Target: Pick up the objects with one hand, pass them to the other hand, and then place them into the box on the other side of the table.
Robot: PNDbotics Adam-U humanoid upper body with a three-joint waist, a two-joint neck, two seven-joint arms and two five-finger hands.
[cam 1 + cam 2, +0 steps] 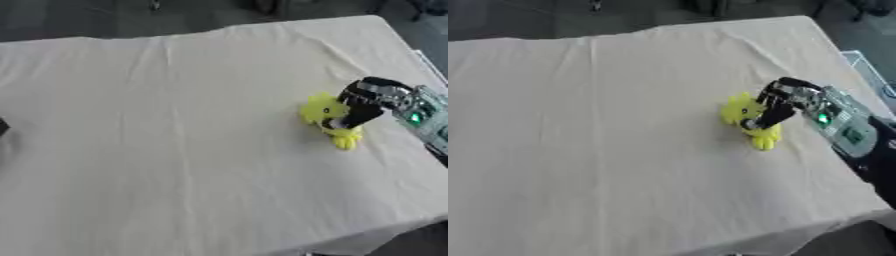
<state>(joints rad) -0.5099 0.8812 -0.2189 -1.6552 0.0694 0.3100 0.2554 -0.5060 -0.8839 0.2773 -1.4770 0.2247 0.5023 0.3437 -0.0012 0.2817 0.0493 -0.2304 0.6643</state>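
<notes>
- Toy (325,111), yellow and soft, lies on the white table (175,150).
- Right hand (776,107) is on the toy, fingers curled round it.

Readable text: none is to be made out in either eye view.
Yellow toy (741,112): no lettering, label or number is shown on its surface.
Right hand (776,102): no brand or marking can be read on it; a green light (824,119) is seen on the forearm behind it, without any legible sign.
Bench (175,150): its pale cloth is left unprinted, no writing being seen.
</notes>
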